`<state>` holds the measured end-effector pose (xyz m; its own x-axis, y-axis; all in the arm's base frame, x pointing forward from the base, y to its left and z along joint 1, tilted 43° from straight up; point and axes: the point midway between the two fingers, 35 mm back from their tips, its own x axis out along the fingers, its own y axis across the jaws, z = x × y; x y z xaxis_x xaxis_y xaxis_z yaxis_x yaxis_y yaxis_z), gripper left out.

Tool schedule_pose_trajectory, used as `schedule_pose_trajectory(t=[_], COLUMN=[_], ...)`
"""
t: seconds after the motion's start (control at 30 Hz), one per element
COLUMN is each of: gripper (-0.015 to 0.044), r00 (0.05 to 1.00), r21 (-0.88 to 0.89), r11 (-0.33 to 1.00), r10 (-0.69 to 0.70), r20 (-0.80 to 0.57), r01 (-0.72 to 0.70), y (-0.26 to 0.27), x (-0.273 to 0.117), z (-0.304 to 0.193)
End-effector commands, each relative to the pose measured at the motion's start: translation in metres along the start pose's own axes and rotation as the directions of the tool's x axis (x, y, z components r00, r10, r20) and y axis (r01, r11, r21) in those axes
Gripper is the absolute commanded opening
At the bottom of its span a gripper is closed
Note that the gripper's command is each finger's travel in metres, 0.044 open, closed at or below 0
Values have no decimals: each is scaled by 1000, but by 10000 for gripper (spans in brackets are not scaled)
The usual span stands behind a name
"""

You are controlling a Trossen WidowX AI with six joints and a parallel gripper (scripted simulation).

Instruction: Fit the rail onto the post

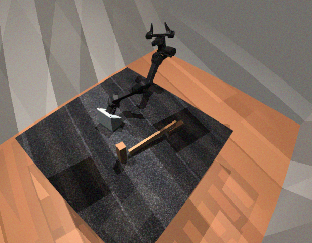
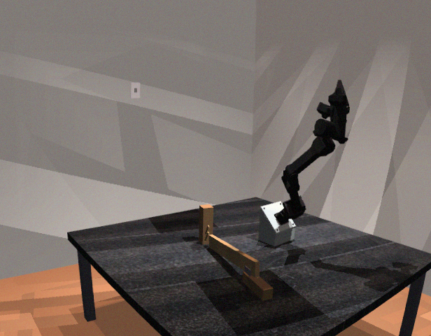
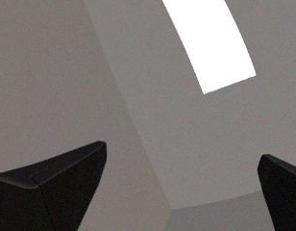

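Observation:
The wooden rail [image 1: 148, 139] [image 2: 231, 250] slopes from the low footboard block [image 1: 179, 126] [image 2: 258, 285], where its far end sits at the bracket [image 1: 171, 128] [image 2: 248, 269], down towards the table by the post. The short wooden post [image 1: 121, 153] [image 2: 206, 224] stands upright, a small gap from the rail's near end in the top view. The pegs [image 2: 208, 232] show small on the post's side; how they line up with the holes is too small to tell. My gripper [image 1: 158, 24] [image 3: 186, 158] is open and empty, pointing up, high above the table and far from the rail.
The arm stands on a pale grey wedge-shaped base [image 1: 107, 122] [image 2: 271, 231] beside the rail and post. The dark table top [image 1: 151, 183] [image 2: 147, 267] carries all of these. The wrist view shows only my black fingertips, walls, ceiling and a bright white panel [image 3: 217, 48].

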<state>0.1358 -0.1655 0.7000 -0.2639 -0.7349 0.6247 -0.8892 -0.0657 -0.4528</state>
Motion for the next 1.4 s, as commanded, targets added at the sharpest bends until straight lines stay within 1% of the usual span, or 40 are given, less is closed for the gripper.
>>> schedule_pose_trajectory(t=[0.0, 0.03, 0.17, 0.3, 0.43, 0.6, 0.8, 1.0, 1.2, 1.37], gripper=[426, 440, 440, 440, 440, 440, 440, 440, 440, 440], r00=[1000, 1000, 983, 941, 868, 738, 541, 311, 60, -151], r21=[0, 1, 12, 35, 72, 130, 210, 299, 387, 457], r11=[1000, 1000, 990, 968, 934, 880, 813, 752, 702, 677], r10=[5, 21, 138, 250, 353, 456, 530, 551, 520, 461], r20=[-4, -17, -118, -229, -350, -498, -653, -775, -852, -874], r01=[-5, -21, -137, -248, -351, -456, -542, -587, -598, -576], y=[2, 8, 54, 100, 145, 193, 232, 250, 245, 226], x=[1, 4, 20, 25, 18, -9, -62, -134, -220, -297], z=[-1, -5, -34, -69, -110, -162, -222, -272, -308, -323])
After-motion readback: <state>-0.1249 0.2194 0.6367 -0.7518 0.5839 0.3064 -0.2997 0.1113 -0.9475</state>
